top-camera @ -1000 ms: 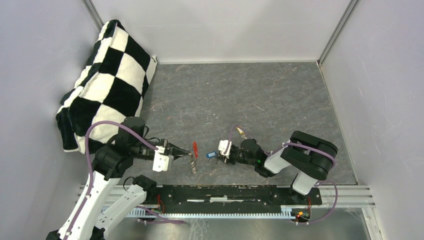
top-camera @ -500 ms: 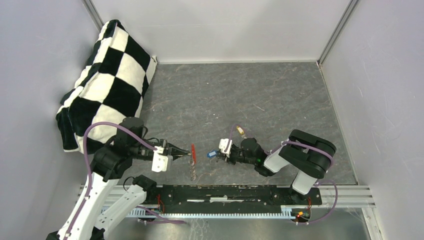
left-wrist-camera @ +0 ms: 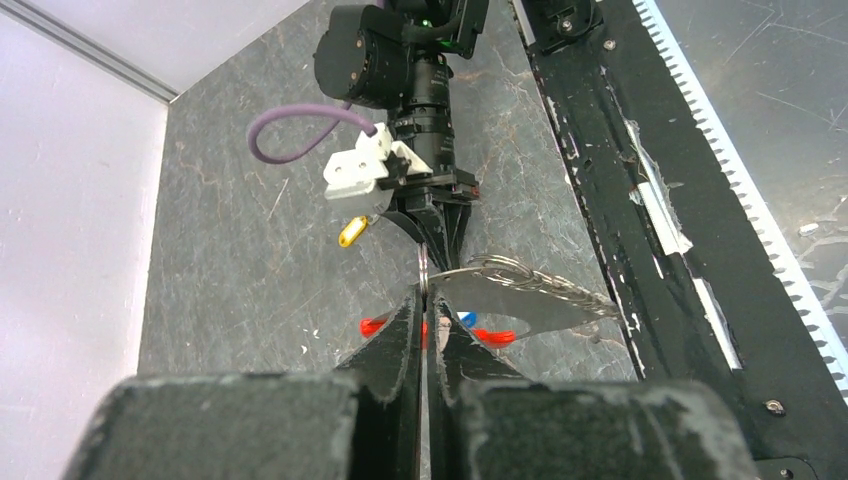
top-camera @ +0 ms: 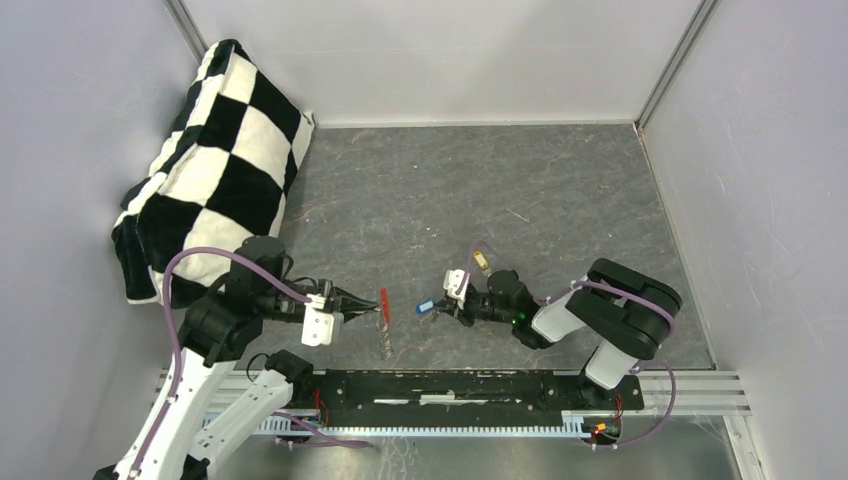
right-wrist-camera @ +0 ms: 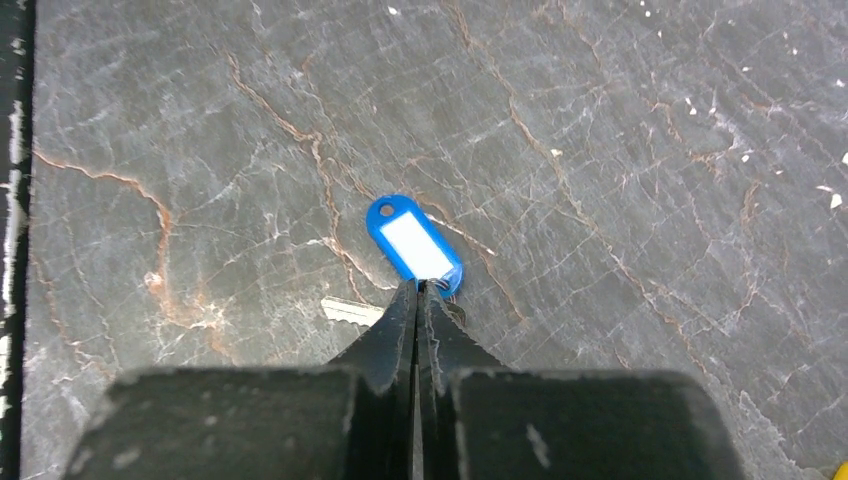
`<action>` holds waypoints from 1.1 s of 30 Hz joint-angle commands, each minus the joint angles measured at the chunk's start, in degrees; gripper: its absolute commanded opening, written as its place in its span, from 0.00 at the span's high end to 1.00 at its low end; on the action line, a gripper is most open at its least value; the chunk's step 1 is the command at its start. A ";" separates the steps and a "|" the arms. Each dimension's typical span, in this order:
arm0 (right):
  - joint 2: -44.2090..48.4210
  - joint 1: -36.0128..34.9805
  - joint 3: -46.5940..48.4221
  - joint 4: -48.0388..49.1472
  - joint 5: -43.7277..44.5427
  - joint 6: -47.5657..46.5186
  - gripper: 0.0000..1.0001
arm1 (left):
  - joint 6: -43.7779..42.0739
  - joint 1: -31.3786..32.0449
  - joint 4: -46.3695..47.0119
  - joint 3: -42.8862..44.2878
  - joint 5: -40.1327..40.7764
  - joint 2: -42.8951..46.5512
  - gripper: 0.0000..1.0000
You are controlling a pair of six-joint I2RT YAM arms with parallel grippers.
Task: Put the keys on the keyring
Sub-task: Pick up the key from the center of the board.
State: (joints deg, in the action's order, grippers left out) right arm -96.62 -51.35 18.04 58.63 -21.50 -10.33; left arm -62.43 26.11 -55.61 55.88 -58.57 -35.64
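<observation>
The left fingers (left-wrist-camera: 416,314) are clamped together on the red keyring (top-camera: 384,299) above the desk (top-camera: 500,180), with its grey twisted metal part at their tips. The right fingers (right-wrist-camera: 411,304) face them close by, pressed shut on the near end of the blue-tagged key (right-wrist-camera: 413,243). The yellow-tagged key (top-camera: 481,262) lies behind them. The pinch at the tag's end is thin, so the key may swing or slip out and miss the ring's gap.
</observation>
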 commanded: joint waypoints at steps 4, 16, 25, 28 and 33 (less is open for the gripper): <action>11.06 -0.05 0.03 -3.40 -5.83 -1.93 0.99 | 3.11 0.08 0.75 1.70 -0.98 1.09 0.98; 31.71 -3.22 8.62 -31.20 -21.11 -11.32 1.00 | 4.51 0.08 0.68 -0.06 -5.17 -0.01 0.98; 33.72 -3.34 20.22 -35.07 -33.81 -8.09 1.00 | 2.01 0.08 -2.76 -0.42 -9.46 -1.00 0.98; 32.59 -3.34 24.19 -37.59 -36.74 -8.85 1.00 | 1.66 0.08 -2.83 -0.10 -10.11 -1.46 0.98; 30.64 -3.30 29.13 -40.83 -39.24 -8.74 1.00 | -3.00 0.08 -6.41 1.06 -10.33 -2.89 0.98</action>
State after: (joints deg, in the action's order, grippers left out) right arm -64.69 -54.39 42.74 20.49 -56.18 -19.40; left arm -60.86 26.11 -58.85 55.53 -65.67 -37.23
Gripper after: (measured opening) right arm 0.010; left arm 0.035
